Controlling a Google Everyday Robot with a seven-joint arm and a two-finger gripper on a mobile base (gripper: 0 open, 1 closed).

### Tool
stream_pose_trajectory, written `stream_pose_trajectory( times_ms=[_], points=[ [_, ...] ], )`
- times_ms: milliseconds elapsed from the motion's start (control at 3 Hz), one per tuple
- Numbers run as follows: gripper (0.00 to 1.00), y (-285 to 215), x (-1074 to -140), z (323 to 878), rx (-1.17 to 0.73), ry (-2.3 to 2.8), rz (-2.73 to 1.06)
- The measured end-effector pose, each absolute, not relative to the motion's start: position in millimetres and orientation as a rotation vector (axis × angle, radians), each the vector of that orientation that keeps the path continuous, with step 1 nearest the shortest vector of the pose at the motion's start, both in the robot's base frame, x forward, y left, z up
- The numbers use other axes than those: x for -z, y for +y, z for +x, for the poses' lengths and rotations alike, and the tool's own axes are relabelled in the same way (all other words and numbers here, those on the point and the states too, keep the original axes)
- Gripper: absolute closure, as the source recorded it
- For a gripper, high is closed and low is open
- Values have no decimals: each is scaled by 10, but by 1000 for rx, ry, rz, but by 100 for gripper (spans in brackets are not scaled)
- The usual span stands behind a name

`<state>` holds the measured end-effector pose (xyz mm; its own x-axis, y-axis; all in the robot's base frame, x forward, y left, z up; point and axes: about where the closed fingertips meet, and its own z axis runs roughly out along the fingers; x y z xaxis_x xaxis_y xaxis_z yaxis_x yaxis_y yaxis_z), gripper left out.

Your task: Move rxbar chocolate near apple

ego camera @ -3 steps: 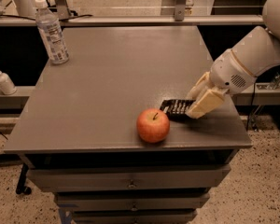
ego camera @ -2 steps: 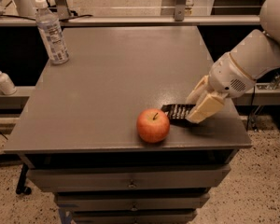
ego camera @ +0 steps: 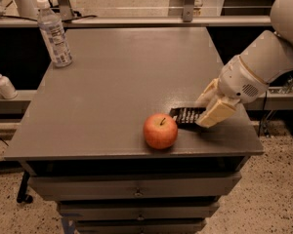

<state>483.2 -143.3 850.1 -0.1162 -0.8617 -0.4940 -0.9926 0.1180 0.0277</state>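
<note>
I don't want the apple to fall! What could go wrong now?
The apple sits close to the front edge of the table, and the rxbar chocolate lies right beside it. If the end effector, at the bar's right end, shoves the bar into it, the round apple might roll off. The bar is also near the table's right side, so a slip could drop it.

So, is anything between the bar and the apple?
Nothing visible does. The bar lies on the table close beside the apple; the gripper is at the bar's far end.
</note>
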Motion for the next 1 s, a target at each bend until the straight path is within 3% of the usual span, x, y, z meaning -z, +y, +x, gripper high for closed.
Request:
stream_pose_trajectory(
  times_ms=[333, 667, 1000],
  points=[
    [12, -1436, -8513, 4820, -500, 2037, -1826],
    [0, -1432, -8521, 4805, -500, 2030, -1843],
    [0, -1458, -8540, 4814, -492, 2028, -1848]
  ],
)
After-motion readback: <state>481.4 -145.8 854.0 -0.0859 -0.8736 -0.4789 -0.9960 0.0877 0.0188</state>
